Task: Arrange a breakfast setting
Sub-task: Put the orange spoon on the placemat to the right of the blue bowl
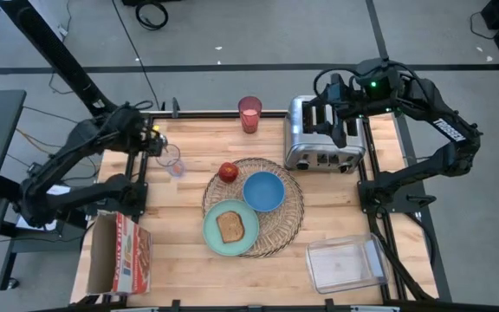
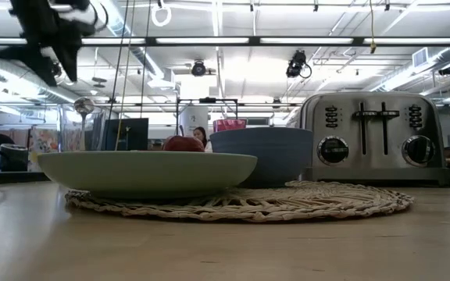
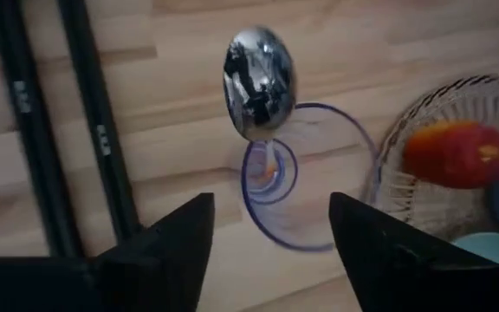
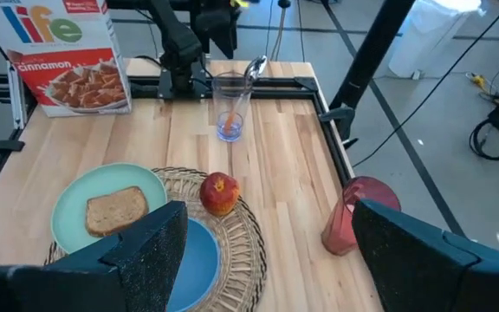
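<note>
The breakfast setting sits on the round woven wicker placemat near the middle of the wooden bench. The teal plate lies on the mat's side nearest the front edge and overhangs the weave there, with the toast slice flat on it. The blue bowl is beside the plate on the mat, toward the toaster side, and the red apple rests on the mat's far rim. The pink translucent cup stands off the mat at the bench's back edge, just beside the silver four-slot toaster. A clear glass stands upright on the bare wood toward the back left corner, well apart from the mat, and the orange-handled spoon stands in it, bowl end up and handle down inside. The left claw hangs directly above that glass with its fingers part open on either side, gripping nothing. The right claw waits raised over the toaster near the back right corner, fingers wide and empty. A cereal box lies at the front left corner and a clear plastic container at the front right.
</note>
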You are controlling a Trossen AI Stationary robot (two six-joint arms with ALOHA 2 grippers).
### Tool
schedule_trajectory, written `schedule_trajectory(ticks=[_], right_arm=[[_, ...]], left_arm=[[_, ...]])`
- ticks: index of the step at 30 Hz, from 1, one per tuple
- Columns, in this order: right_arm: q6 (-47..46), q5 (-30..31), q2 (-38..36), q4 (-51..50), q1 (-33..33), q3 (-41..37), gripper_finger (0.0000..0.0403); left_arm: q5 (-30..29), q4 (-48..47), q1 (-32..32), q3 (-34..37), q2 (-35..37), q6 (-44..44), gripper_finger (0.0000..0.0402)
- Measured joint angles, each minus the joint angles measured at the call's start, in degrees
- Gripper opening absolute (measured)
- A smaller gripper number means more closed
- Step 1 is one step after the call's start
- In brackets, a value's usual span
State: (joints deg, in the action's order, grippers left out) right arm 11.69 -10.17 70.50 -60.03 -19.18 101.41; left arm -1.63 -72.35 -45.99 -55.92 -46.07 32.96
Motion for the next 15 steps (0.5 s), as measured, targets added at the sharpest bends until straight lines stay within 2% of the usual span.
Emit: schedule_trajectory(ticks=[5,11,15], right_arm=[[-1.8,0.0,1.1,0.0,0.0,0.0,0.0330],[-4.5,0.0,1.1,0.0,0.0,0.0,0.0330],[-5.5,0.0,1.2,0.1,0.0,0.0,0.0330]], left_arm=[[0.4,8.7,-2.4,6.3,0.0,-3.9,0.0251],[0.6,12.8,-7.0,9.7,0.0,-8.7,0.0251],[6.0,19.1,-9.4,12.2,0.0,-11.5,0.0251]])
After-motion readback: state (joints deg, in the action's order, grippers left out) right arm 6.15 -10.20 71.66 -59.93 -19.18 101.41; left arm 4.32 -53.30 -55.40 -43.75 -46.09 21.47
